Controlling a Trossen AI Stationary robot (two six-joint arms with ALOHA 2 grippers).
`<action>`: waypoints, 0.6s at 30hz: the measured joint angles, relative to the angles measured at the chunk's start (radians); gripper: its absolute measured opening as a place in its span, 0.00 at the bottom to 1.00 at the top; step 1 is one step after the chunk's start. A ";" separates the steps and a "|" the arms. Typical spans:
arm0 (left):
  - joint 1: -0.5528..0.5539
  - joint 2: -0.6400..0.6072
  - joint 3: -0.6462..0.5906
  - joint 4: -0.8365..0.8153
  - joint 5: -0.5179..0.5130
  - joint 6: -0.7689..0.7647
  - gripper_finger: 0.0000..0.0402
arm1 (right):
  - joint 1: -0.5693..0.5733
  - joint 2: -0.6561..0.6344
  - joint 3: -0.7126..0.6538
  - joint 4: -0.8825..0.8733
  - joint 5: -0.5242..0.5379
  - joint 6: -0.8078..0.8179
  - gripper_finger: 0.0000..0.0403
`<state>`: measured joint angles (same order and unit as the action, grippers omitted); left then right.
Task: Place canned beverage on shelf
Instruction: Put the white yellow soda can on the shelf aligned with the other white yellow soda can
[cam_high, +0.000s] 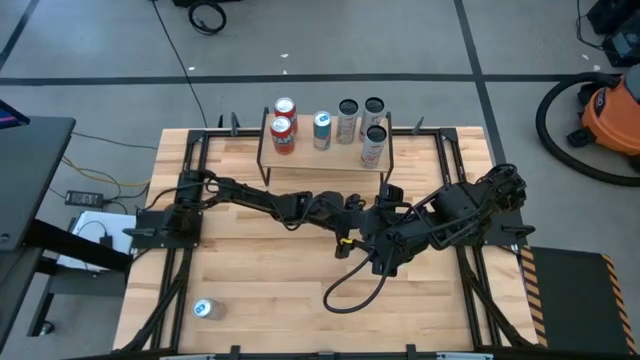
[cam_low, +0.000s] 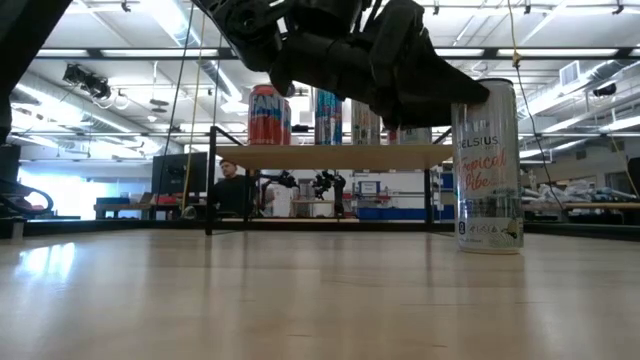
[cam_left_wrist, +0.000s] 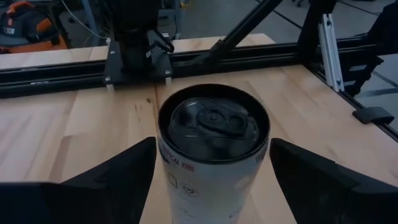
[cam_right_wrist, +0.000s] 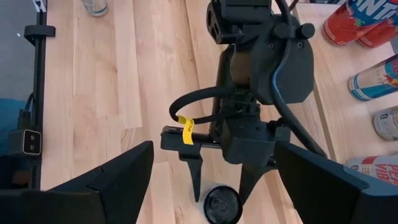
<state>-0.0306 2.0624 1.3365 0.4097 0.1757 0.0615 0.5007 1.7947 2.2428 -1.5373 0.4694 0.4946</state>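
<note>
Your left gripper (cam_right_wrist: 219, 180) is down over the table's middle w/ its fingers (cam_left_wrist: 118, 177) spread wide, one on each side of a white can (cam_left_wrist: 214, 155). The can stands upright between them, black top up, w/ a gap showing on both sides, so nothing is grasped. Your right gripper (cam_right_wrist: 211, 186) hangs just beside the left one, a bit higher, looking down on it; its fingers (cam_right_wrist: 112, 177) are also spread and it's carrying nothing. The shelf (cam_high: 325, 158) sits beyond the left gripper at the table's far edge, well apart from the can, w/ six cans (cam_high: 322, 130) upright on its board. One more can (cam_high: 204, 309) stands on the near left of the table (cam_high: 260, 290), well apart from both grippers. A person (cam_low: 232, 188) sits in the room beyond.
</note>
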 joint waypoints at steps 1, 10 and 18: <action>0.000 0.000 0.000 0.002 0.000 0.001 0.79 | 0.000 0.000 0.000 0.001 0.000 0.000 0.85; 0.000 0.000 0.000 0.017 0.002 0.003 0.69 | 0.000 0.000 0.000 0.002 0.000 0.000 0.85; 0.001 0.000 0.000 0.018 0.013 0.004 0.59 | 0.000 0.000 0.000 0.002 0.000 0.000 0.85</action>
<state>-0.0299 2.0624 1.3365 0.4277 0.1890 0.0650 0.5007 1.7947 2.2426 -1.5349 0.4694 0.4950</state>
